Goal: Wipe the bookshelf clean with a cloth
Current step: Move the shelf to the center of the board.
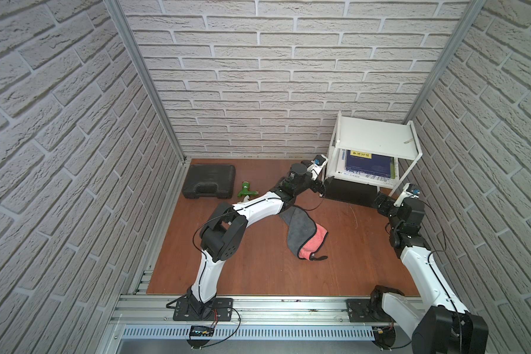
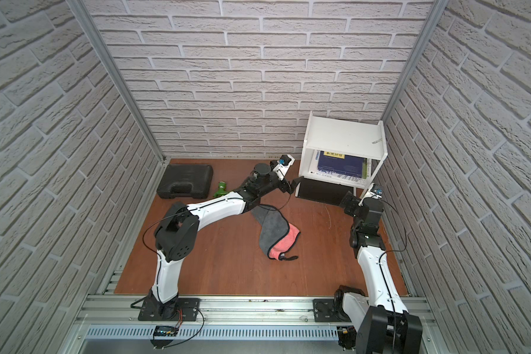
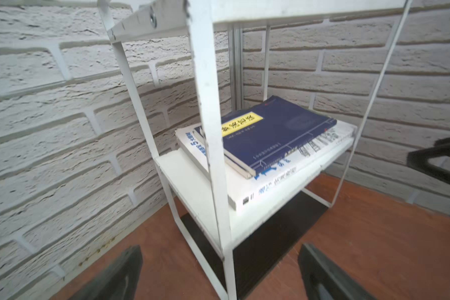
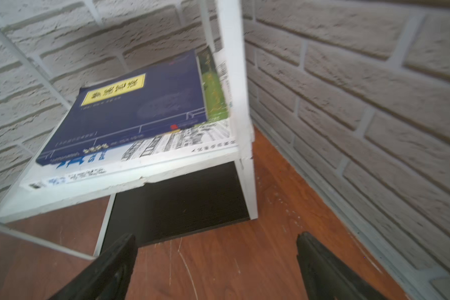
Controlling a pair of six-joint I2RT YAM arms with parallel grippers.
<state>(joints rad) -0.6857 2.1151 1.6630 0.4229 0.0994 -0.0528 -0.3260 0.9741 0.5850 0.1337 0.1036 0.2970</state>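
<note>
Four cameras, all trained on the bookshelf [image 1: 377,135].
Both top views looked steeply down from high above the front rail [image 1: 288,306] toward the back wall [image 1: 258,76], far enough off to hold the whole floor [image 1: 258,269], and shared almost the same scene. The left wrist camera sat close by the bookshelf's left front leg, facing the corner; the right wrist camera sat close and low at its right front. Both wrist views shared the books [image 3: 276,135] on the lower board and the black base panel [image 4: 182,197].
</note>
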